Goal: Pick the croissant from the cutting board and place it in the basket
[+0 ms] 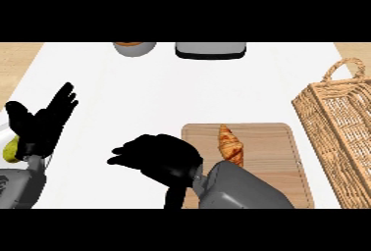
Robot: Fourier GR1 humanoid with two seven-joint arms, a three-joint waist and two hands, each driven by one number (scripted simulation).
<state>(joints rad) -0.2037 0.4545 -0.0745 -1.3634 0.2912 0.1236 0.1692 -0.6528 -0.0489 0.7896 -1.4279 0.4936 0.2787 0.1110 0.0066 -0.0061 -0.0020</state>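
A golden croissant (230, 144) lies lengthwise on the wooden cutting board (272, 152), near its left half. My right hand (161, 158) hovers at the board's left edge, just left of the croissant and apart from it. Its fingers are relaxed and point left, and it holds nothing. The grey right forearm covers the croissant's near end. A wicker basket (339, 132) with a looped handle stands at the right edge, right of the board. My left hand (42, 122) rests open at the far left, fingers up.
At the back edge stand a grey bowl (135, 48) with something orange in it and a grey-and-black appliance (210, 50). A yellow-green object (11, 150) peeks out behind my left hand. The white counter (145, 93) stretches between the hands and the back objects.
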